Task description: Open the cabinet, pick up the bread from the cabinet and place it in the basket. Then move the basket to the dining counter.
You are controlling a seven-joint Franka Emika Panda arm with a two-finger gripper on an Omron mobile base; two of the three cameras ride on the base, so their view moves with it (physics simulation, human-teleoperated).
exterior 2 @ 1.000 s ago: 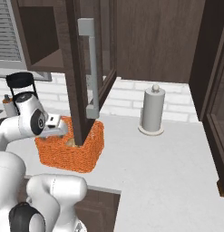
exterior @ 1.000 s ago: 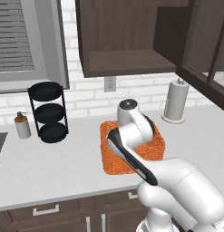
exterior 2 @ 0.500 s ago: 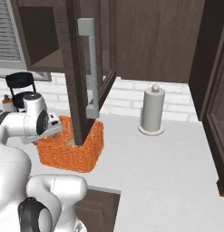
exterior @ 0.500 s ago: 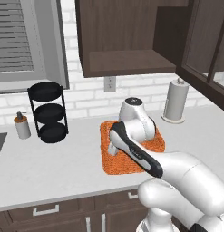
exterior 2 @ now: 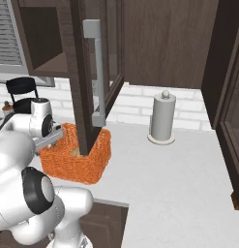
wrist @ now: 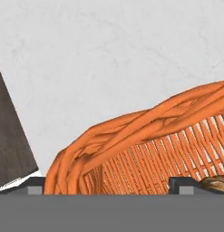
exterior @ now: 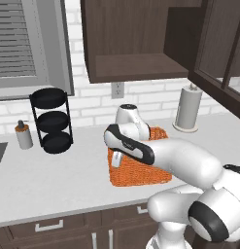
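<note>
Two dark fingertips (wrist: 35, 184) of our claw (wrist: 106, 186) stand spread wide, pinching nothing, low over the basket (exterior: 141, 168), so we judge the bread (wrist: 216, 185) just let go inside it. We see a tan sliver; its long axis we cannot tell. Basket's length follows the tabletop (exterior: 53, 175) front edge, under the open cabinet (exterior: 136, 41).
</note>
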